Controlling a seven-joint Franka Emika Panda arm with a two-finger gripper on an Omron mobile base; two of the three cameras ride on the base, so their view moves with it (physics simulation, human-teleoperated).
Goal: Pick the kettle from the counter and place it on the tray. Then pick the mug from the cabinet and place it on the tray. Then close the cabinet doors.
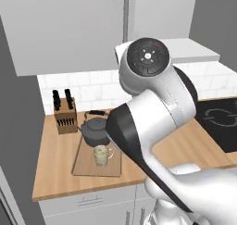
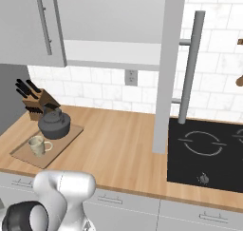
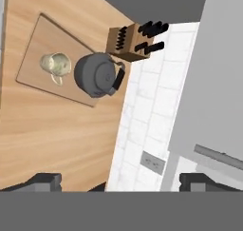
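Note:
The dark grey kettle [image 2: 54,124] stands on the far end of the wooden tray [image 2: 62,140], which lies on the counter [image 2: 118,139]. The mottled cream mug [image 2: 39,146] sits upright on the tray's near end, just apart from the kettle. From above, the hand view shows the kettle [image 3: 97,75], the mug [image 3: 53,63] and the tray [image 3: 35,40]. My gripper [image 3: 121,181] hovers high over the counter, open, its fingertips [image 3: 45,180] wide apart with nothing between them. The cabinet's left door [image 2: 28,25] looks shut. Its right door [image 2: 168,68] swings out edge-on, baring the white shelf floor [image 2: 111,52].
A wooden knife block [image 2: 38,101] stands against the tiles just behind the tray. A black stovetop [image 2: 206,151] lies at the counter's right end. A wall outlet [image 2: 131,77] sits under the cabinet. My own arm [image 1: 152,113] covers the middle of the left base view.

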